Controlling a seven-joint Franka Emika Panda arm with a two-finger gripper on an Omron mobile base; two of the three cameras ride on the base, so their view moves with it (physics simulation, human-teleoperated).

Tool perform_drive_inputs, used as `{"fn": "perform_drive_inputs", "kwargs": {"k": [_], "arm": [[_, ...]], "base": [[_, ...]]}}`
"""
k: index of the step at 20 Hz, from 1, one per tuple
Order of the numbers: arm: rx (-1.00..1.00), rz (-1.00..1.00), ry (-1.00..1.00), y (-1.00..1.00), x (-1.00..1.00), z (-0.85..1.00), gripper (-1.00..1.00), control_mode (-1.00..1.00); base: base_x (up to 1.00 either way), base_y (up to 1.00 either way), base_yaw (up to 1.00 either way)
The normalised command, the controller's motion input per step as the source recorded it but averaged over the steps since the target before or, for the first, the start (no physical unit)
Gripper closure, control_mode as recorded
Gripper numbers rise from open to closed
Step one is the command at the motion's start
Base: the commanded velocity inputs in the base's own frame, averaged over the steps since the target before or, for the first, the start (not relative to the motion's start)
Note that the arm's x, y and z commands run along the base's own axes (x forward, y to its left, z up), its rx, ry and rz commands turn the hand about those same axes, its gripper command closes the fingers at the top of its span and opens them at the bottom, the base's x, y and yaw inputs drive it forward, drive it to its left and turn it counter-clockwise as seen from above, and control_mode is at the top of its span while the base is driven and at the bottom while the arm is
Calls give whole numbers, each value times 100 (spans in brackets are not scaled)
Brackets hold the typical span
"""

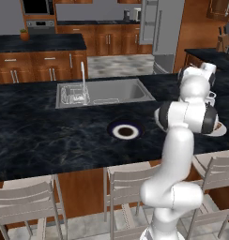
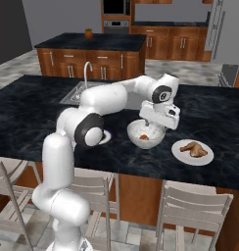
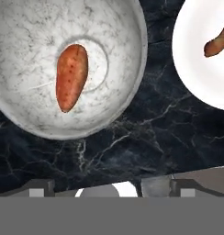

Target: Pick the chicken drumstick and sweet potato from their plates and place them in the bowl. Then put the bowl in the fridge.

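The pale bowl [image 2: 146, 136] stands on the dark counter, and the orange sweet potato [image 2: 144, 137] lies in it. In the hand view the sweet potato [image 3: 71, 76] rests at the centre of the bowl [image 3: 26, 105]. My gripper [image 2: 153, 126] hovers just above the bowl's right side, open and holding nothing. To the right, the chicken drumstick [image 2: 195, 149] lies on a white plate [image 2: 182, 154]; the hand view shows one end of the drumstick [image 3: 218, 43] on that plate [image 3: 196, 69]. The black-rimmed plate [image 1: 125, 131] sits bare to the left of the arm.
A steel sink [image 1: 107, 92] with a tall faucet [image 1: 82, 75] is set into the counter behind the plates. The grey fridge [image 1: 156, 33] stands across the aisle at the back. Chairs [image 1: 128, 187] line the counter's near edge. A second island [image 2: 92, 49] lies further back.
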Motion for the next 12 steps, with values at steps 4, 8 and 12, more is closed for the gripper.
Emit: {"fn": "perform_drive_inputs", "kwargs": {"k": [4,8,12], "arm": [[0,-42,-8,-6,-63,2,-100,-100],[-3,-46,-2,-12,-49,-1,-100,-100],[-16,-32,0,-24,-28,-1,-100,-100]], "base": [[0,0,0],[0,0,0],[0,0,0]]}}
